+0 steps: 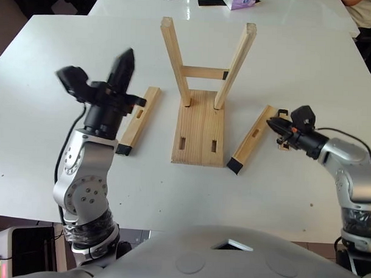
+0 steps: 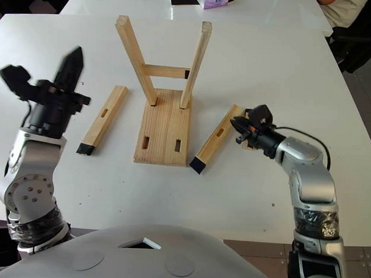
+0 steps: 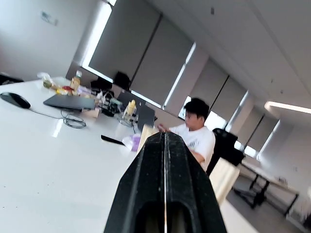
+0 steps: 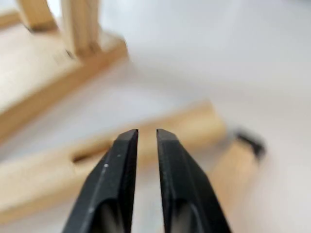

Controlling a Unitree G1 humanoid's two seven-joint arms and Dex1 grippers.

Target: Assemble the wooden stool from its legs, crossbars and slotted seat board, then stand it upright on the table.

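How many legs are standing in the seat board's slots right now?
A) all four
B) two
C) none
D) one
B: the left upright leg and right upright leg, joined by a crossbar, stand in the seat board; the left loose leg and right loose leg lie flat beside it.

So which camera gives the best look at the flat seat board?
Either head view: the seat board lies whole on the table, two legs standing at its far end. The right wrist view catches a blurred corner past the right pincer; the left wrist view points off into the room.
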